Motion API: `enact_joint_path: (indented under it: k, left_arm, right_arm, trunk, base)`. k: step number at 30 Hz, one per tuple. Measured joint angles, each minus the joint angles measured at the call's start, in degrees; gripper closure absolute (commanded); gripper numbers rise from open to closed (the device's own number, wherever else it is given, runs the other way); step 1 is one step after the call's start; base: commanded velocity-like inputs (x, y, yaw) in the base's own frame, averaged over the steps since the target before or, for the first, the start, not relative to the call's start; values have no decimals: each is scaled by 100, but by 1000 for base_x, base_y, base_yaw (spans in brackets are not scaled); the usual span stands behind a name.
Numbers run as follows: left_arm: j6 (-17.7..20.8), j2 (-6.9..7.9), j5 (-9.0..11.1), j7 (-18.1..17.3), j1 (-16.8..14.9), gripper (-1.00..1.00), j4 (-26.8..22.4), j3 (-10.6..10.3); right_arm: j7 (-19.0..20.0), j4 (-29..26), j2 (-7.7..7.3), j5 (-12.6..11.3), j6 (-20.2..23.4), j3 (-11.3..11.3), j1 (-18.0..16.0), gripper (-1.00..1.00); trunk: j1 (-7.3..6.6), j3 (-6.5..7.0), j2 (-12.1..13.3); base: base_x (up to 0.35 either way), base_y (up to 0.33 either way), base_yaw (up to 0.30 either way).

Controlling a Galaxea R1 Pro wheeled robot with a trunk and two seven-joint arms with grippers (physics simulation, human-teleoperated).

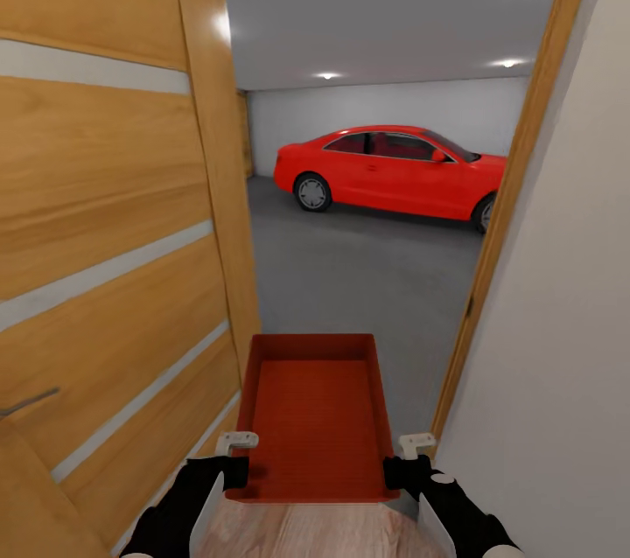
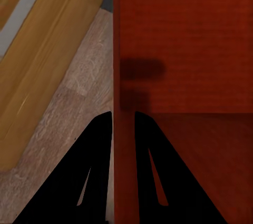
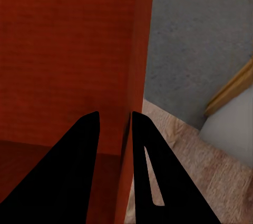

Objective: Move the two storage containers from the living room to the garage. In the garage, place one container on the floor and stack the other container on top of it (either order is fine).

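Head view: left gripper (image 1: 238,453) and right gripper (image 1: 411,456) sit at the near corners of one red-orange storage container (image 1: 315,418), carried level between them above the wood-plank floor (image 1: 306,533) at the doorway. Left wrist view: left gripper (image 2: 123,121) pinches the container's (image 2: 184,50) thin side wall, one finger inside, one outside. Right wrist view: right gripper (image 3: 115,121) pinches the opposite wall of the container (image 3: 68,50) the same way. Container is empty, ribbed bottom visible. Open wooden door (image 1: 105,217) with pale stripes stands just beside it on the left; wooden door frame (image 1: 516,182) and pale wall (image 1: 569,322) on the right. Beyond the threshold, garage floor (image 1: 350,278), dark grey. Farther back, red car (image 1: 394,169) parked before the pale rear wall.
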Motion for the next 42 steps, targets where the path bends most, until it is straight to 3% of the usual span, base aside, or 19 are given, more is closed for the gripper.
enact_joint_path:
  k: [11,27,42]
  left_arm:
    - [0,1,0,-1,-1,100,2,0]
    - [-2,1,1,-3,-1,100,4,-1]
    - [-1,2,6,0,-1,100,4,-1]
  right_arm:
    - [0,0,0,0,2,0,0,100]
    - [-3,-3,0,-2,3,1,1,100]
    - [-3,0,0,-1,2,1,0,100]
  trunk:
    - [3,0,1]
    - [3,0,1]
    - [3,0,1]
  base:
    - [122,0,0]
    - [0,0,-249]
    - [0,0,-106]
